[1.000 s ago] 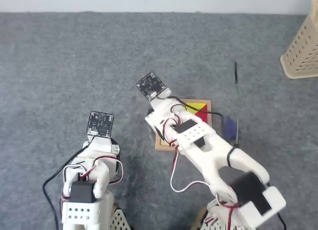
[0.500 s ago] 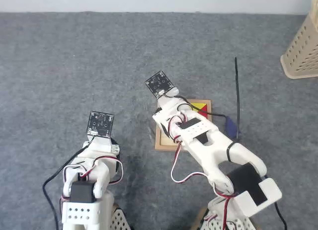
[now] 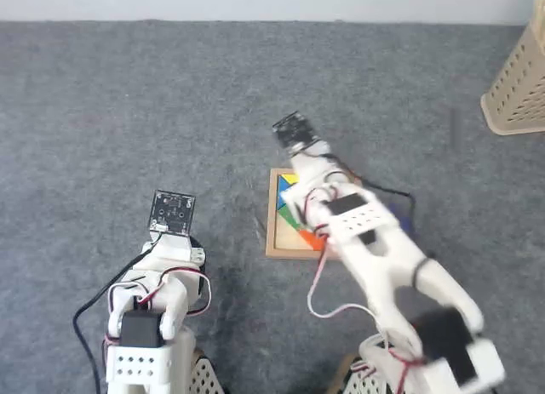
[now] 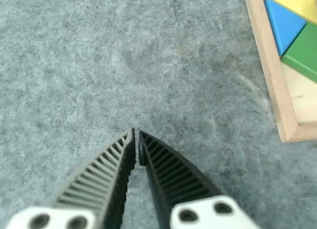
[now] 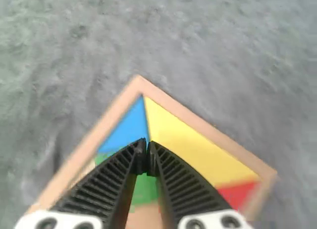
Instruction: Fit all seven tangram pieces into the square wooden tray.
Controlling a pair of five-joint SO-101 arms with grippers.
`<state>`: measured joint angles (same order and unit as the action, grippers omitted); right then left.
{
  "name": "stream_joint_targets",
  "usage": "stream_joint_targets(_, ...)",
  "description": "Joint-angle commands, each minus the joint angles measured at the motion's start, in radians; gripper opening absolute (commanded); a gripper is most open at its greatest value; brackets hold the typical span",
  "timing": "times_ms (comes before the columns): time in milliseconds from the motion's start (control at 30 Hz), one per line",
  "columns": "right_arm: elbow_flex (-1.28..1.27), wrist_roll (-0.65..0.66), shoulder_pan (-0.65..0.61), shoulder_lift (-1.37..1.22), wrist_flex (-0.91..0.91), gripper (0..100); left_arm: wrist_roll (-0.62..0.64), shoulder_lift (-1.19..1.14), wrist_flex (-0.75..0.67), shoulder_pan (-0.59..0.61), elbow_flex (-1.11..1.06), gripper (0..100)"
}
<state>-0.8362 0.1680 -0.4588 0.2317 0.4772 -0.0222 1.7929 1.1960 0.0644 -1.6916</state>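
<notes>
We start well to the left of the tray, where the left arm (image 3: 157,292) sits folded low over the grey bench (image 3: 128,96). Its left tool (image 4: 136,134) hangs above bare bench just left of the tray's left rim. The tool is narrow, the two ribbed fingers almost meeting at the tips, and nothing is held between them.

Next comes the square wooden tray (image 3: 271,232), lying flat on the bench. Along its left side we see a yellow piece (image 3: 289,179) at the far corner, a blue piece (image 3: 283,197) just nearer and touching it, and then a green piece (image 3: 289,217). An orange piece (image 3: 311,238) shows by the near rim. Beside the green piece, a strip of the tray's floor is bare wood.

The right arm (image 3: 383,258) reaches across the tray and hides its right half. The right tool (image 5: 147,142) is over the tray's far left corner, its tips above the seam between the blue and yellow pieces. It is narrow too, pinched together and holding nothing. We cannot tell whether it touches the pieces. A red piece (image 5: 237,194) lies against the yellow one.

Far right of the tray stands a beige perforated basket (image 3: 515,79).
</notes>
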Motion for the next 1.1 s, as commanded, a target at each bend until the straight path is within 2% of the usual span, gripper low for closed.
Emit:
stream_joint_targets(0, 0.014, -0.009, 0.058, 0.196, 0.194, 0.6, 0.009, 0.003, 0.005, 0.005, 0.005, 1)
stream_joint_targets(67, 0.014, 0.002, 0.087, 0.257, 0.314, 0.6, 0.009, 0.003, 0.005, 0.005, 0.005, 1)
stream_joint_targets(267, 0.011, 0.184, 0.236, 0.306, 0.610, 0.6, 0.009, 0.003, 0.005, 0.005, 0.005, 1)
stream_joint_targets(433, 0.011, 0.189, 0.464, 0.306, 0.691, 0.7, 0.009, 0.003, 0.005, 0.005, 0.005, 1)
stream_joint_targets(567, 0.011, 0.193, 0.558, 0.306, 0.696, 4.9, 0.009, 0.003, 0.005, 0.005, 0.005, 1)
stream_joint_targets(733, 0.012, 0.187, 0.558, 0.306, 0.697, 20.8, 0.009, 0.003, 0.005, 0.005, 0.005, 1)
stream_joint_targets(900, 0.034, 0.152, 0.449, 0.245, 0.691, 21.2, 0.009, 0.003, 0.005, 0.005, 0.005, 1)
stream_joint_targets(1067, 0.176, 0.092, 0.364, 0.019, 0.694, 21.3, 0.009, 0.003, 0.005, 0.005, 0.005, 1)
